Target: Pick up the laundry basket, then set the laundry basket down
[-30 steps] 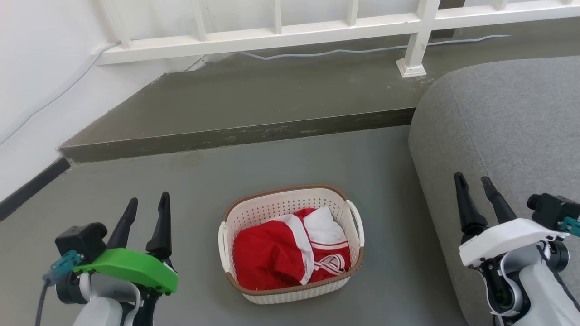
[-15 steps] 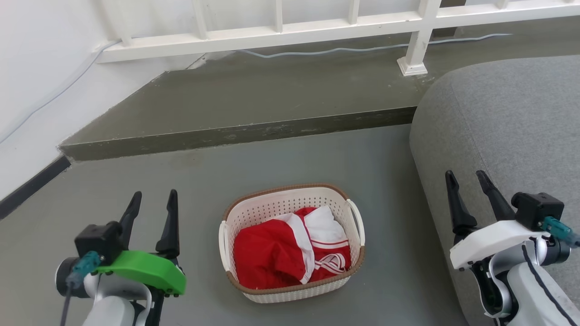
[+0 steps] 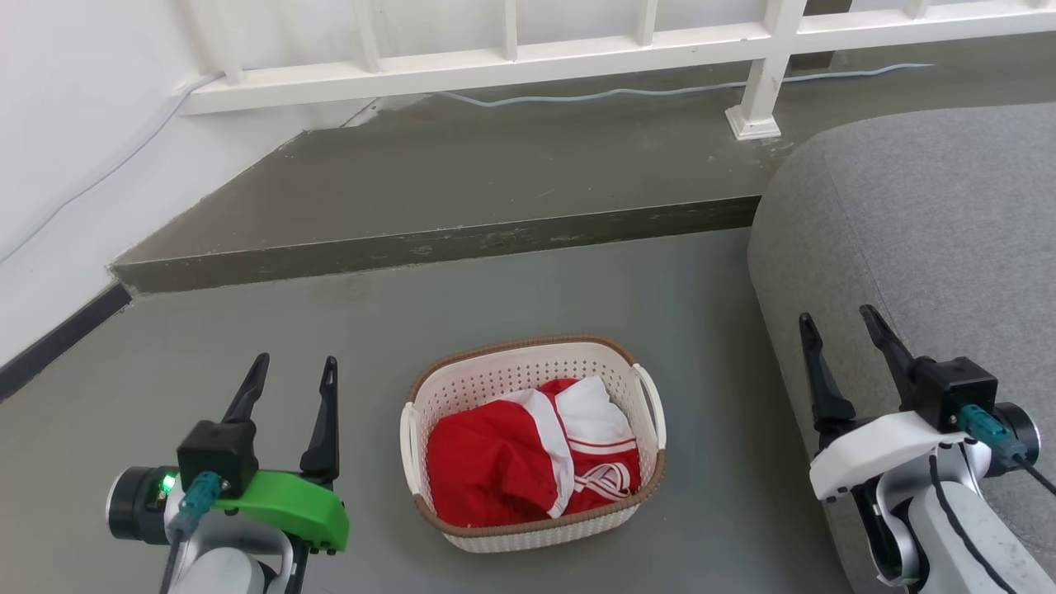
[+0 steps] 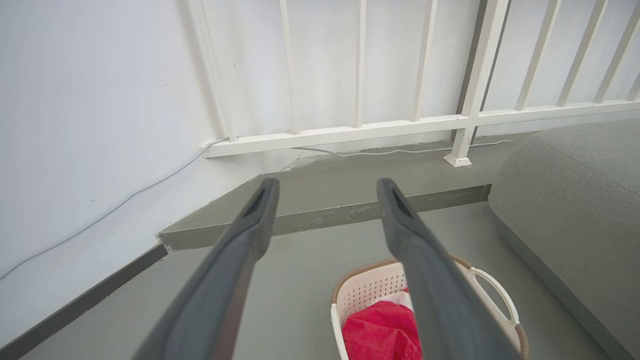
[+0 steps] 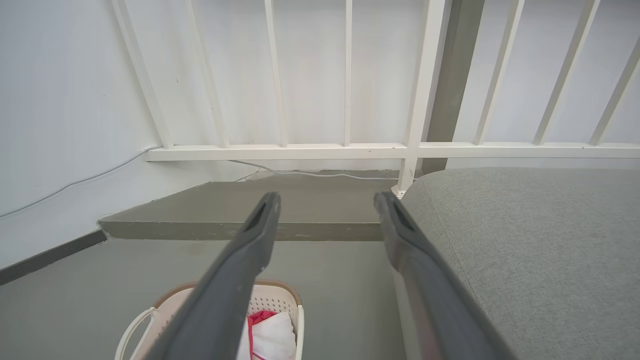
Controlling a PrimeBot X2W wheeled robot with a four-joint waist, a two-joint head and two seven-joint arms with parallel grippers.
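Basket (image 3: 528,343) upright on grey floor (image 3: 577,280), low centre of head view, free of both grippers. Brown rim, cream perforated walls, white loop handles (image 3: 657,408) on its 9 and 3 o'clock sides. Inside: crumpled red-and-white garment (image 3: 495,466). Left gripper (image 3: 296,358) at 9 o'clock of basket, near but apart, fingers pointing to 12 o'clock and spread wide with bare floor between; grips nothing. Right gripper (image 3: 835,313) at 3 o'clock of basket, farther off, overlapping the edge of grey sofa (image 3: 924,206); contact with sofa not determinable. Fingers likewise parted wide, nothing between them. Left wrist view: basket at 5 o'clock, partly behind one finger, partly seen through the gap. Right wrist view: basket at 7 o'clock, partly behind one finger; sofa from 3 to 5 o'clock. Raised step (image 3: 429,243) at 12 o'clock of basket, well apart; white railing (image 3: 495,70) beyond it, pale cable (image 3: 577,96) along its foot. White wall (image 3: 74,124) at 10 o'clock, dark skirting (image 3: 58,338) at its base.
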